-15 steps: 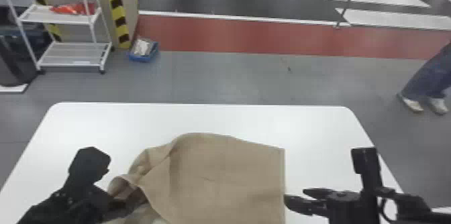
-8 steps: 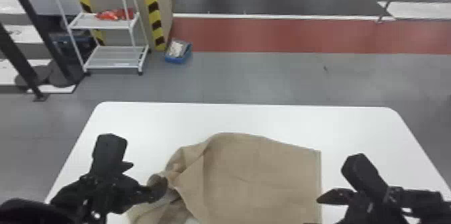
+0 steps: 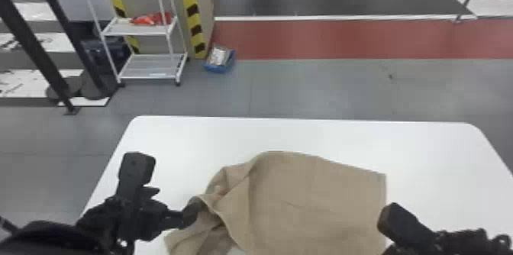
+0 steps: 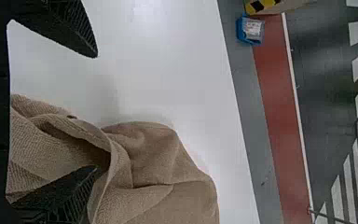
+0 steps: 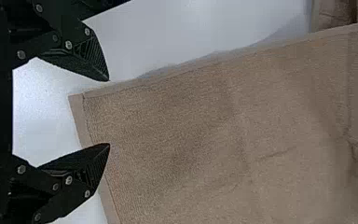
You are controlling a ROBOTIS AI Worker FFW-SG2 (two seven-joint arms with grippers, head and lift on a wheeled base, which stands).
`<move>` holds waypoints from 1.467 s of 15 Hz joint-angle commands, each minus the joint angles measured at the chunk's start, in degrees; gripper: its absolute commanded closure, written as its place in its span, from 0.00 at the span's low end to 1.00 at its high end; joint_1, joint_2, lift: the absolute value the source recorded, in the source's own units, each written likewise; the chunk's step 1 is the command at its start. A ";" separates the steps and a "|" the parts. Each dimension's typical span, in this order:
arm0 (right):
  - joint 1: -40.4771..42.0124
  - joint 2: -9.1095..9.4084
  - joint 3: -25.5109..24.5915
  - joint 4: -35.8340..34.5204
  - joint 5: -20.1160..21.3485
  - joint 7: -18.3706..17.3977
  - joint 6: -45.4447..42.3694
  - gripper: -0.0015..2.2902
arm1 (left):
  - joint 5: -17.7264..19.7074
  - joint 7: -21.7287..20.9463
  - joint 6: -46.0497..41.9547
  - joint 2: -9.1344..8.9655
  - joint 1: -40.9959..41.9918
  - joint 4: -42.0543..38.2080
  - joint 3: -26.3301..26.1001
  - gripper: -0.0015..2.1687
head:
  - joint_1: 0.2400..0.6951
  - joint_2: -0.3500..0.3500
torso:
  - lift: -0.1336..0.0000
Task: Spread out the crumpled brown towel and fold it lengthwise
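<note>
Stitching [image 5: 87, 119] along towel hem [image 5: 80, 116], right wrist view

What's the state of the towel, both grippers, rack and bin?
Brown towel: partly spread, left end bunched
Left gripper: open, one finger at the bunched folds
Right gripper: open, near a hemmed corner
White two-shelf rack: upright, red item on upper shelf
Blue bin: on floor, holding something
</note>
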 commanded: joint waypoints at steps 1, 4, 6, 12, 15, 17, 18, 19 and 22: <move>0.07 -0.02 0.94 1.38 0.69 -0.07 0.45 0.21 | -0.03 0.07 0.07 0.00 -0.33 0.42 0.37 0.01 | 1.00 0.58 | 1.00; -0.02 -0.02 1.38 2.09 1.04 -0.60 1.51 0.23 | -0.03 0.15 -0.11 0.00 -0.33 0.42 0.64 0.01 | 1.00 0.60 | 1.00; -0.46 -0.02 1.47 3.23 1.48 -0.60 1.86 0.23 | -0.03 0.15 -0.11 0.00 -0.33 0.42 0.81 0.01 | 1.00 0.60 | 1.00; -2.22 -0.02 1.64 6.57 2.09 -1.13 2.74 0.36 | -0.12 0.15 -0.29 0.00 -0.33 0.50 1.25 0.01 | 1.00 0.59 | 1.00; -3.01 -0.02 1.56 6.83 1.74 -1.04 3.61 0.53 | -0.30 0.15 -0.29 0.09 -0.42 0.59 1.16 0.01 | 1.00 0.58 | 1.00; -3.80 -0.19 1.47 7.45 1.65 -0.86 4.14 0.56 | -0.47 0.15 -0.29 0.00 -0.42 0.59 1.16 0.01 | 1.00 0.58 | 1.00; -3.89 -0.10 1.64 7.27 1.65 -1.21 6.78 0.56 | -0.56 0.15 -0.29 0.00 -0.42 0.59 1.16 0.01 | 1.00 0.58 | 1.00; -3.71 -0.19 1.73 6.22 1.21 -1.04 8.89 0.51 | -0.65 0.15 -0.29 0.00 -0.50 0.59 1.16 0.01 | 1.00 0.58 | 1.00; -4.59 -0.19 1.29 5.96 1.21 -0.95 9.42 0.62 | -1.00 0.15 -0.29 0.00 -0.59 0.59 0.90 0.01 | 1.00 0.57 | 1.00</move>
